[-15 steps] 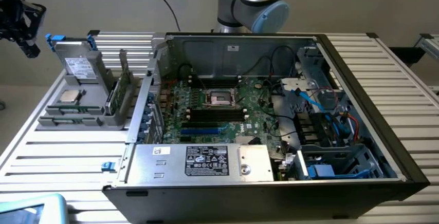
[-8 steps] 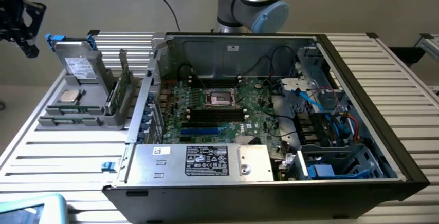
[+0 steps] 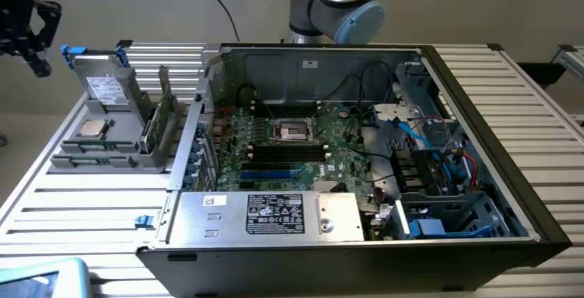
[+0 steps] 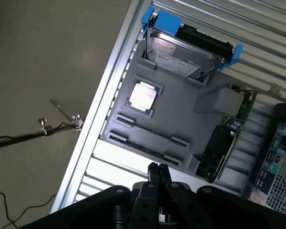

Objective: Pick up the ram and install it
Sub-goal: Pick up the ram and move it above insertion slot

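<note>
The ram (image 4: 146, 149) is a thin green stick standing on edge in a groove of the grey holder (image 4: 181, 107). In the exterior view the ram (image 3: 94, 146) lies near the holder's front edge, at the exterior view's left. My gripper (image 4: 158, 171) hangs above the table edge just short of the holder, fingers shut together with nothing between them. In the exterior view my gripper (image 3: 40, 64) sits high at the far left, well above and to the left of the holder. The motherboard's black memory slots (image 3: 288, 152) lie inside the open computer case (image 3: 474, 79).
The holder also carries a silver drive (image 4: 181, 55) in a blue caddy, a processor chip (image 4: 143, 96) and an upright green card (image 4: 220, 148). A power supply box (image 3: 264, 214) fills the case's front. Cables (image 3: 411, 134) crowd the case toward the exterior view's right. A thin stand (image 4: 43, 125) is on the floor.
</note>
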You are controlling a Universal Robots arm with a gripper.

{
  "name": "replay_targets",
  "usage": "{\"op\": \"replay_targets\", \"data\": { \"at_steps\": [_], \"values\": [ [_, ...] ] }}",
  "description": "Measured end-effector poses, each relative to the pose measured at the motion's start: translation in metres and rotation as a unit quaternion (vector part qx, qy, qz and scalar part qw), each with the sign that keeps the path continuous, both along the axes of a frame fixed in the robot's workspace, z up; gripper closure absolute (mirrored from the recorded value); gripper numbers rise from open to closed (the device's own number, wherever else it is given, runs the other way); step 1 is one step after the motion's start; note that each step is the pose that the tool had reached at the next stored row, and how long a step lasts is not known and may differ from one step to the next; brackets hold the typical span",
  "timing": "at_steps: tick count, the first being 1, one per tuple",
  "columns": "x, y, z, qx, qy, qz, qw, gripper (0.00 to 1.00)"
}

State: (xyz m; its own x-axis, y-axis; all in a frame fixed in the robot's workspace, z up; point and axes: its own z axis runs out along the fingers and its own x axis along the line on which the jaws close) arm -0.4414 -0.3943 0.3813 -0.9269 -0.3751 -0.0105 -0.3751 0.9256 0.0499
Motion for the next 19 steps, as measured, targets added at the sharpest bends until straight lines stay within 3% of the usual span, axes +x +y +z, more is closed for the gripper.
{"op": "replay_targets", "data": {
  "at_steps": [5, 10, 15, 19],
  "values": [
    [0.0007, 0.0001, 0.0, 0.0, 0.0, 0.04, 0.9992, 0.89],
    [0.0007, 0.0, -0.0001, 0.0, 0.0, 0.085, 0.9964, 0.89],
    [0.0007, 0.0, 0.0, 0.0, 0.0, 0.131, 0.9914, 0.89],
    [0.0007, 0.0, 0.0, 0.0, 0.0, 0.166, 0.9861, 0.89]
  ]
}}
